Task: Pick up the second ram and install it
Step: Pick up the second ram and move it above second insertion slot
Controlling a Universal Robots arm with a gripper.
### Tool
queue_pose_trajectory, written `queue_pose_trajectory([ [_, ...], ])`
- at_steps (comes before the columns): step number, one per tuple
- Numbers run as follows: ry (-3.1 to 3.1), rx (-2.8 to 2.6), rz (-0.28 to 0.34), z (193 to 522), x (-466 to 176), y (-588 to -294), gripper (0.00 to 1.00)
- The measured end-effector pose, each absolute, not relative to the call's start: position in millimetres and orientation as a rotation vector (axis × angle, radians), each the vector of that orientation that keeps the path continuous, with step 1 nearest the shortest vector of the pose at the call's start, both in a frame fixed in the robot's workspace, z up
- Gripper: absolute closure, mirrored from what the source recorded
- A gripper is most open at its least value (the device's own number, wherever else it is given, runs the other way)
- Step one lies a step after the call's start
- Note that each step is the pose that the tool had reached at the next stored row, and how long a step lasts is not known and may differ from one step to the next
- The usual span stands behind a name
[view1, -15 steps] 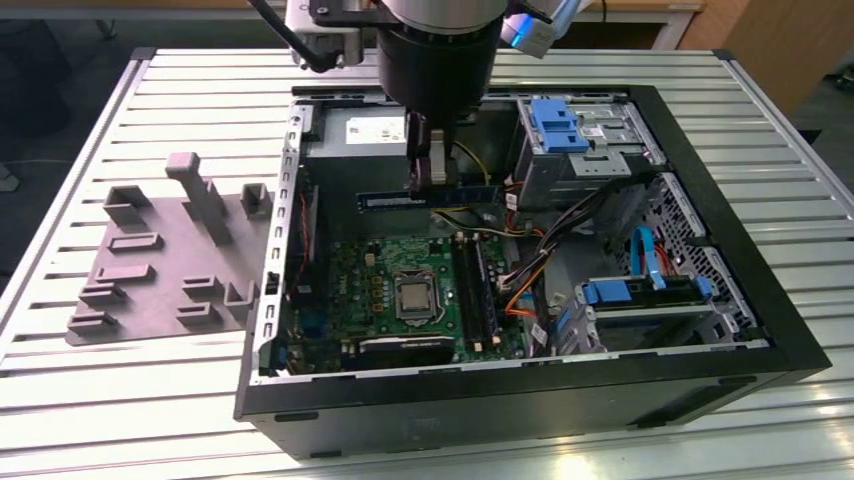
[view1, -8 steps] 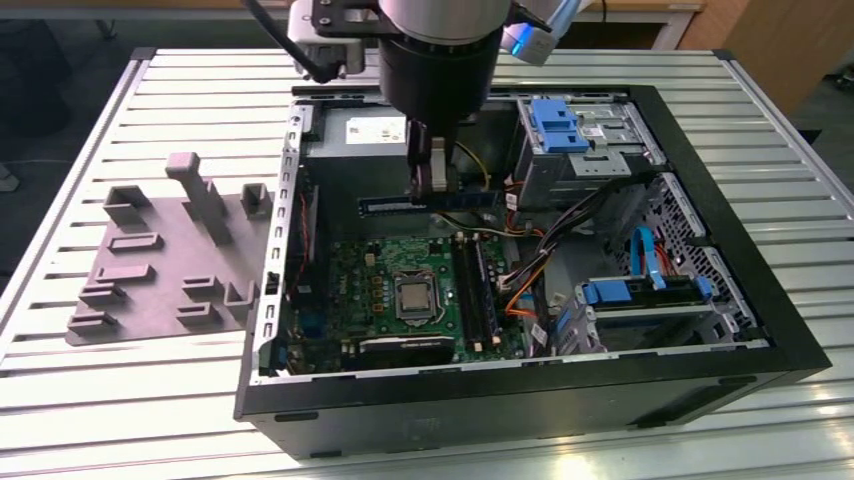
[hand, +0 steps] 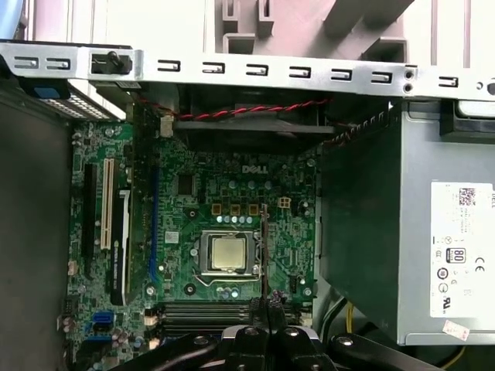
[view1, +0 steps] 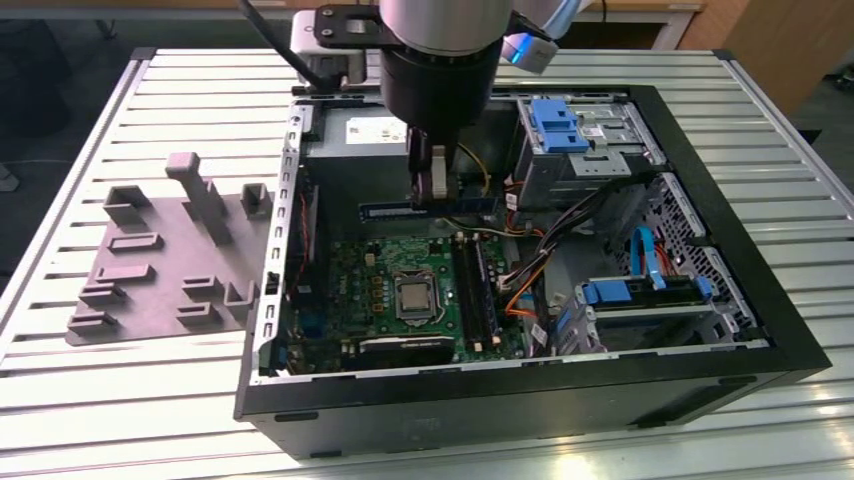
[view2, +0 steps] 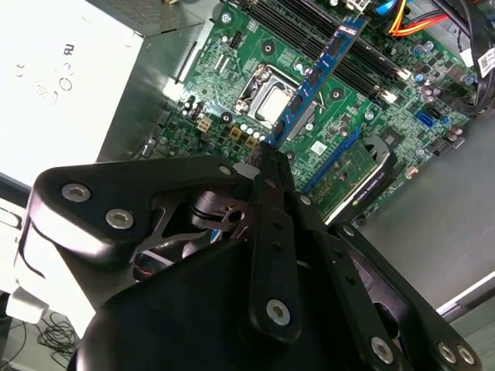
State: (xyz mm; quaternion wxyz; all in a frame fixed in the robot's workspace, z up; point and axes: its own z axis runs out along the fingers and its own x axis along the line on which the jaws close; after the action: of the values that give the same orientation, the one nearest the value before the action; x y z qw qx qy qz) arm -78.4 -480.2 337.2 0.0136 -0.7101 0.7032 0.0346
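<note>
**RAM HELD ABOVE THE BOARD, NOT YET SEATED**

We are working over a slatted table. The case is lying on its side with the open face up. We judge that this is giving the arm access to the board from straight above. A grey tray with raised blocks is lying just beside the case, on the exterior view's left, well apart from the gripper.

Inside the case, the power supply is sitting along one wall. The green board is lying flat beside it, facing up. The black slots are running along the side of the board toward the drive cages.

The ram is hanging in the air above the board, near the power supply, and is touching nothing below it. It is standing on edge with its long side level; we judge that this is presenting its contact edge downward to the board. Its length is running across the slots, not along them, so it is not yet lined up with any slot.

The gripper is clamping the ram, with its fingers closed on the two flat faces. In the exterior view the grip is falling near mid-length. We judge that a central hold is balancing the stick and leaving both ends free.
</note>
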Motion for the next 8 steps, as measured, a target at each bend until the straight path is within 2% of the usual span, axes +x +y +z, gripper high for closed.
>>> queue_pose_trajectory([
  [8,2.191,-2.21,0.108,331.3,-78.1,-482.0,0.89],
])
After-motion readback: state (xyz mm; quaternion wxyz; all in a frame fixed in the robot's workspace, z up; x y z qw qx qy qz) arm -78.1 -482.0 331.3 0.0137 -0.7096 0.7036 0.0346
